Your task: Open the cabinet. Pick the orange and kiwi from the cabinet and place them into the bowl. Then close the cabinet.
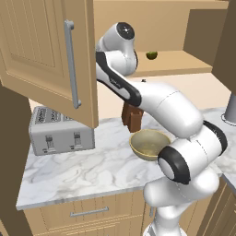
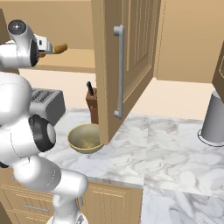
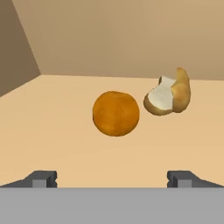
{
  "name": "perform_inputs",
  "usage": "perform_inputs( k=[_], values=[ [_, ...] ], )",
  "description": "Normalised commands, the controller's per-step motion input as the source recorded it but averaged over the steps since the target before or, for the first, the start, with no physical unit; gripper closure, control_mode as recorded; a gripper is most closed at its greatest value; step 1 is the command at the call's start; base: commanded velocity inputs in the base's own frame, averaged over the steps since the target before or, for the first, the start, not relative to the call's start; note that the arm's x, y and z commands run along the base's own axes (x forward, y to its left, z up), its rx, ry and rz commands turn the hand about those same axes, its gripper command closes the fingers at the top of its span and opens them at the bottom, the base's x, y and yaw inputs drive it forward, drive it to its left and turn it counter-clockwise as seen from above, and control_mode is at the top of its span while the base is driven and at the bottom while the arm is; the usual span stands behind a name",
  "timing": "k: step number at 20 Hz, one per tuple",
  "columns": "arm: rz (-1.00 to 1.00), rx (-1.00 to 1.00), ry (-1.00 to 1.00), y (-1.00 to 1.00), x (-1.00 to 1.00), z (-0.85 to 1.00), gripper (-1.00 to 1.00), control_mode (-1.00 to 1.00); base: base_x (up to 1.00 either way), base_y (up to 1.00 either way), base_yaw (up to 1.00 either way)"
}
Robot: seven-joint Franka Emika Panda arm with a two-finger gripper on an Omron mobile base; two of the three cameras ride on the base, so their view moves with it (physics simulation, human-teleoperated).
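Clearly the risk sits on the shelf itself: in the hand view the small bright orange ball-shaped fruit [image 3: 116, 113] lies just left of centre on the bare tan shelf of the light-wood panelled wall cabinet [image 1: 46, 50], and a torn, tan-brown piece of bread with a white inside [image 3: 168, 95] rests just beside it toward the upper right of the frame. The two-finger gripper [image 3: 113, 178] has its jaws spread as wide as they go, with nothing between them, one dark tip at the lower left and one at the lower right of that view, and the orange is still well ahead of them. If the hand goes forward a little off line, I'd expect a finger to nudge the round fruit and send it rolling toward the back wall or into the bread, or the right tip could catch the bread along with it. The small dark olive-green oval kiwi [image 1: 151, 55] sits on the shelf in the upper right of the left base view, apart from the arm, so a wide elbow swing could knock it. Both cabinet doors stand open; one hangs close over the wide tan-beige shallow bowl [image 2: 85, 138] at the lower left of the right base view, and I'd watch that a carried fruit clears that door edge.
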Motion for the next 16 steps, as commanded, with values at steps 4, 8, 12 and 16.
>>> perform_inputs(
  k=[4,8,12,16],
  values=[
    [-0.01,0.0,0.01,0.11,0.29,-0.02,-1.0,-1.0,0.0,0.0,0.0],
    [-0.01,0.0,0.01,0.02,0.34,-0.15,-1.0,-1.0,0.0,0.0,0.0],
    [-0.02,0.0,0.0,0.0,0.26,-0.14,-1.0,-1.0,0.0,0.0,0.0],
    [-0.03,0.0,0.0,0.03,0.23,-0.01,-1.0,-1.0,0.0,0.0,0.0]
  ],
)
